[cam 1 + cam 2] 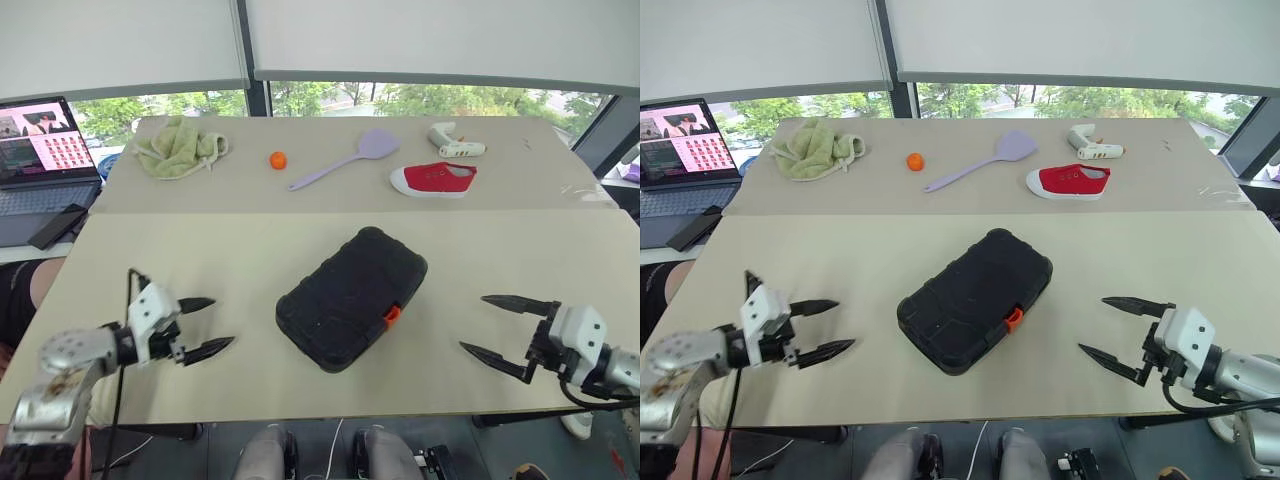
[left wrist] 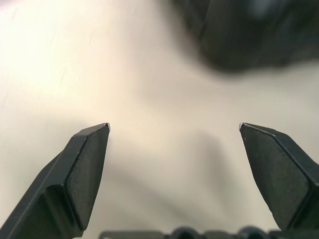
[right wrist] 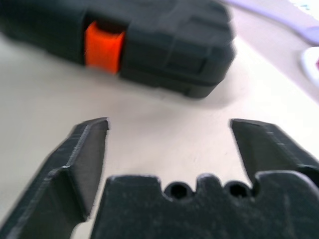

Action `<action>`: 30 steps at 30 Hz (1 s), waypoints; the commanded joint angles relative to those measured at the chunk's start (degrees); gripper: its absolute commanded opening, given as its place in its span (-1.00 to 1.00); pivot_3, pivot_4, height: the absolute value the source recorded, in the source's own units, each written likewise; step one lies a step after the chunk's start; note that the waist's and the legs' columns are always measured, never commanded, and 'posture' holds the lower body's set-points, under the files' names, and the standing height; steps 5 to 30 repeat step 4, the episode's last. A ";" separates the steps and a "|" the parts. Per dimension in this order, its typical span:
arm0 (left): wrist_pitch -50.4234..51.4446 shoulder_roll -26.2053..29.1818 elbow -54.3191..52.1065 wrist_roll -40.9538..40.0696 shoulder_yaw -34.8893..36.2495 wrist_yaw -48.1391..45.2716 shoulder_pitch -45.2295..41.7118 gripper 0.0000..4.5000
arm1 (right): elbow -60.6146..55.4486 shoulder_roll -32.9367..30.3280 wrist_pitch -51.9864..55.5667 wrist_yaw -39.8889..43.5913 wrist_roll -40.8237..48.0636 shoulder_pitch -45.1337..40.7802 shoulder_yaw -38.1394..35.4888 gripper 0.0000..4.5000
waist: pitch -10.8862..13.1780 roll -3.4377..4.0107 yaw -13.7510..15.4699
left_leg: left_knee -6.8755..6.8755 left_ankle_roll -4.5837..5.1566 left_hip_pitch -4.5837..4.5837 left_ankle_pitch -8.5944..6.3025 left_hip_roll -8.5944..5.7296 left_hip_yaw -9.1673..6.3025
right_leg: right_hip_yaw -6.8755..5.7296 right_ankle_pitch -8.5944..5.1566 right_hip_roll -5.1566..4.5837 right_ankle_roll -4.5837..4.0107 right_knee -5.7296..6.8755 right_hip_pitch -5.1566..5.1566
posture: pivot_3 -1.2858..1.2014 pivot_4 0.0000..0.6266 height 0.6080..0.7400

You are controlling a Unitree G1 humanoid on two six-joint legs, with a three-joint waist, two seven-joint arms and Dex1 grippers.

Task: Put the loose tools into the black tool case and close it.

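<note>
While closed, black tool case [image 1: 352, 297] lies between left tool [image 1: 205, 326], right tool [image 1: 504, 325].

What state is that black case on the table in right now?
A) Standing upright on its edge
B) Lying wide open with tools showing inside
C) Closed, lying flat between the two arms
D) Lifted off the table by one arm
C: the black tool case lies flat on the table with its shell shut and the orange latch on its edge, the left tool and right tool open on either side, apart from it.
</note>
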 commanded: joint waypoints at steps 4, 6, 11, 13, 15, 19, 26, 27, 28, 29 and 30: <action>-4.00 -1.67 -3.61 0.30 2.81 5.27 2.02 1.00 | 8.56 -0.40 -4.90 1.48 -0.12 -7.27 0.89 0.99 | 0.05 0.03 0.11 | -0.01 -0.04 -0.01 0.01 0.04 -0.05 | 0.03 0.04 -0.16 -0.07 0.01 -0.01 | 0.03 -0.52 1.00; -4.00 -1.67 -3.61 0.30 2.81 5.27 2.02 1.00 | 8.56 -0.40 -4.90 1.48 -0.12 -7.27 0.89 0.99 | 0.05 0.03 0.11 | -0.01 -0.04 -0.01 0.01 0.04 -0.05 | 0.03 0.04 -0.16 -0.07 0.01 -0.01 | 0.03 -0.52 1.00; -4.00 -1.67 -3.61 0.30 2.81 5.27 2.02 1.00 | 8.56 -0.40 -4.90 1.48 -0.12 -7.27 0.89 0.99 | 0.05 0.03 0.11 | -0.01 -0.04 -0.01 0.01 0.04 -0.05 | 0.03 0.04 -0.16 -0.07 0.01 -0.01 | 0.03 -0.52 1.00; -4.00 -1.67 -3.61 0.30 2.81 5.27 2.02 1.00 | 8.56 -0.40 -4.90 1.48 -0.12 -7.27 0.89 0.99 | 0.05 0.03 0.11 | -0.01 -0.04 -0.01 0.01 0.04 -0.05 | 0.03 0.04 -0.16 -0.07 0.01 -0.01 | 0.03 -0.52 1.00; -4.00 -1.67 -3.61 0.30 2.81 5.27 2.02 1.00 | 8.56 -0.40 -4.90 1.48 -0.12 -7.27 0.89 0.99 | 0.05 0.03 0.11 | -0.01 -0.04 -0.01 0.01 0.04 -0.05 | 0.03 0.04 -0.16 -0.07 0.01 -0.01 | 0.03 -0.52 1.00; -4.00 -1.67 -3.61 0.30 2.81 5.27 2.02 1.00 | 8.56 -0.40 -4.90 1.48 -0.12 -7.27 0.89 0.99 | 0.05 0.03 0.11 | -0.01 -0.04 -0.01 0.01 0.04 -0.05 | 0.03 0.04 -0.16 -0.07 0.01 -0.01 | 0.03 -0.52 1.00; -4.00 -1.67 -3.61 0.30 2.81 5.27 2.02 1.00 | 8.56 -0.40 -4.90 1.48 -0.12 -7.27 0.89 0.99 | 0.05 0.03 0.11 | -0.01 -0.04 -0.01 0.01 0.04 -0.05 | 0.03 0.04 -0.16 -0.07 0.01 -0.01 | 0.03 -0.52 1.00; -4.00 -1.67 -3.61 0.30 2.81 5.27 2.02 1.00 | 8.56 -0.40 -4.90 1.48 -0.12 -7.27 0.89 0.99 | 0.05 0.03 0.11 | -0.01 -0.04 -0.01 0.01 0.04 -0.05 | 0.03 0.04 -0.16 -0.07 0.01 -0.01 | 0.03 -0.52 1.00; -4.00 -1.67 -3.61 0.30 2.81 5.27 2.02 1.00 | 8.56 -0.40 -4.90 1.48 -0.12 -7.27 0.89 0.99 | 0.05 0.03 0.11 | -0.01 -0.04 -0.01 0.01 0.04 -0.05 | 0.03 0.04 -0.16 -0.07 0.01 -0.01 | 0.03 -0.52 1.00; -4.00 -1.67 -3.61 0.30 2.81 5.27 2.02 1.00 | 8.56 -0.40 -4.90 1.48 -0.12 -7.27 0.89 0.99 | 0.05 0.03 0.11 | -0.01 -0.04 -0.01 0.01 0.04 -0.05 | 0.03 0.04 -0.16 -0.07 0.01 -0.01 | 0.03 -0.52 1.00; -4.00 -1.67 -3.61 0.30 2.81 5.27 2.02 1.00 | 8.56 -0.40 -4.90 1.48 -0.12 -7.27 0.89 0.99 | 0.05 0.03 0.11 | -0.01 -0.04 -0.01 0.01 0.04 -0.05 | 0.03 0.04 -0.16 -0.07 0.01 -0.01 | 0.03 -0.52 1.00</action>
